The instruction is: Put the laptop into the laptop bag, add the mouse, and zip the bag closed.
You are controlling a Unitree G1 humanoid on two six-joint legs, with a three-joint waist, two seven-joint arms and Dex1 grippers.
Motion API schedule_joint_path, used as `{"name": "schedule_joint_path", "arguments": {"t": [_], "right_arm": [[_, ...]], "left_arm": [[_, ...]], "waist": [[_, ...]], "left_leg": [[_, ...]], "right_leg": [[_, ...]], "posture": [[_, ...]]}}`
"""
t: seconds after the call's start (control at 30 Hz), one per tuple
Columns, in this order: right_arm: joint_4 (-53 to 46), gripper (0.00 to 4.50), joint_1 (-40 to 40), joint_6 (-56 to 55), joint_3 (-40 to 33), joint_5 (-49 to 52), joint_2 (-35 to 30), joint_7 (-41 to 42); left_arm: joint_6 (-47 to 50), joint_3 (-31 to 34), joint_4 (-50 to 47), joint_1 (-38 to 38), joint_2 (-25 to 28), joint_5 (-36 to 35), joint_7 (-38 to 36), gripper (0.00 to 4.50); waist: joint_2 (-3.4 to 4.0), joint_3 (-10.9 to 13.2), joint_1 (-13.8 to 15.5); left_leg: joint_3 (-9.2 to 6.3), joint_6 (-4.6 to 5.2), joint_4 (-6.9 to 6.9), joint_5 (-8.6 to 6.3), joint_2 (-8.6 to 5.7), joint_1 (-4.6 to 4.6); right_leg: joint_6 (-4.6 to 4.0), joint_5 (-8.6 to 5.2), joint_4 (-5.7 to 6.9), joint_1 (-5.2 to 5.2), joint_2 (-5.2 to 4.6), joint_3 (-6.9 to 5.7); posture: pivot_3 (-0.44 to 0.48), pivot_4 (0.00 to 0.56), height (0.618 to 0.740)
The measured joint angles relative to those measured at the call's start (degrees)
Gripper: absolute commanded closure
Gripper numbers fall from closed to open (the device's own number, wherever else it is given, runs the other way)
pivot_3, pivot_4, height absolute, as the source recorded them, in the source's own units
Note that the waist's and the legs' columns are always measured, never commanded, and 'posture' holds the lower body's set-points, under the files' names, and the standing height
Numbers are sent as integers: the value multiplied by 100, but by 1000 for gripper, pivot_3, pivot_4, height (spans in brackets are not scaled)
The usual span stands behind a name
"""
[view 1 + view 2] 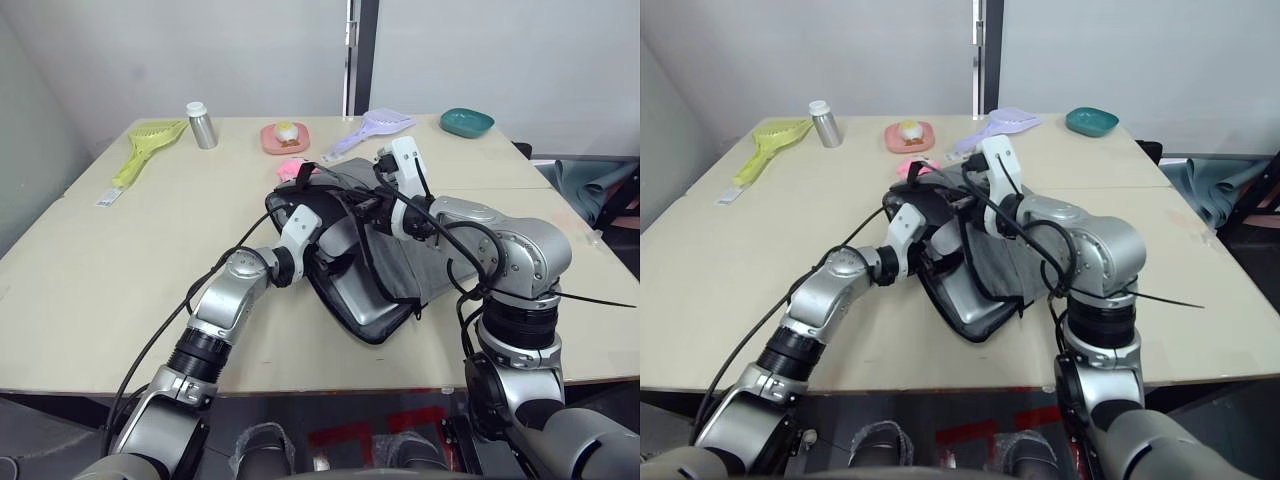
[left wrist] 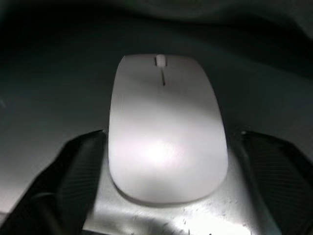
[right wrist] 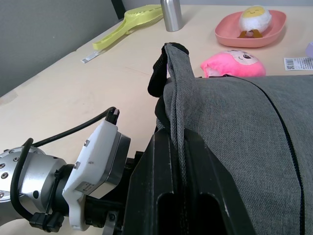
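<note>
Beige tabletop (image 1: 90,270) spreads under both arms, backed by a pale wall. Nearest the robot, the laptop bag (image 1: 400,262) lies flat with its mouth gaping toward the left arm, and a silver-grey strip of the laptop (image 1: 378,306) shows inside along the near lip. The left gripper (image 1: 330,240) reaches into that mouth. Its wrist view shows the mouse (image 2: 166,128) lying between the two open black fingers (image 2: 73,171), one beside each flank, with the mouse's rear end toward the wrist and its scroll wheel pointing away, deeper into the dark interior; a pale metallic surface lies beneath it. The right gripper (image 3: 178,147) is clamped on the bag's upper edge, the grey seam running up between its closed fingers and the flap held lifted off the lower side. From that wrist view the left arm's white wrist housing sits just beside and below the raised edge.

Just beyond the bag lies a pink plush toy (image 3: 234,63), near its far corner. Farther back stand a pink plate (image 1: 285,138) carrying a small egg-shaped toy (image 3: 254,18), a metal bottle (image 1: 202,125), a yellow-green scoop (image 1: 145,148) toward the left, a lilac scoop (image 1: 372,128) and a teal bowl (image 1: 467,122) toward the right.
</note>
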Motion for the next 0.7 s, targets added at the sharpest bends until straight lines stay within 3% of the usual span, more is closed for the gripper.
{"name": "schedule_joint_path", "arguments": {"t": [0.2,0.33,0.47,0.7], "right_arm": [[0,4500,7,0,3,1,2,0],[-7,4500,18,0,5,16,-21,16],[-24,4500,60,0,7,164,-222,133],[-31,4500,140,-12,72,234,-402,220]], "left_arm": [[5,414,-332,77,183,-387,-212,25],[183,747,-611,70,575,-680,-410,25],[1306,1397,-1482,260,1914,-1836,-1454,25],[2459,1984,-1784,1359,3487,-3313,-3229,25]], "waist": [[0,0,0],[0,0,-4],[3,0,-15],[6,2,28]], "left_leg": [[-1,0,0,0,0,0],[0,0,0,0,3,-1],[1,-5,-8,-2,8,2],[-3,-7,-7,-3,8,5]], "right_leg": [[-1,0,0,0,0,-1],[-1,0,1,-2,2,-1],[-11,-9,0,-5,8,-8],[-12,-10,4,-3,7,-15]], "posture": [[0,150,740],[0,150,740],[0,150,740],[0,150,740]]}}
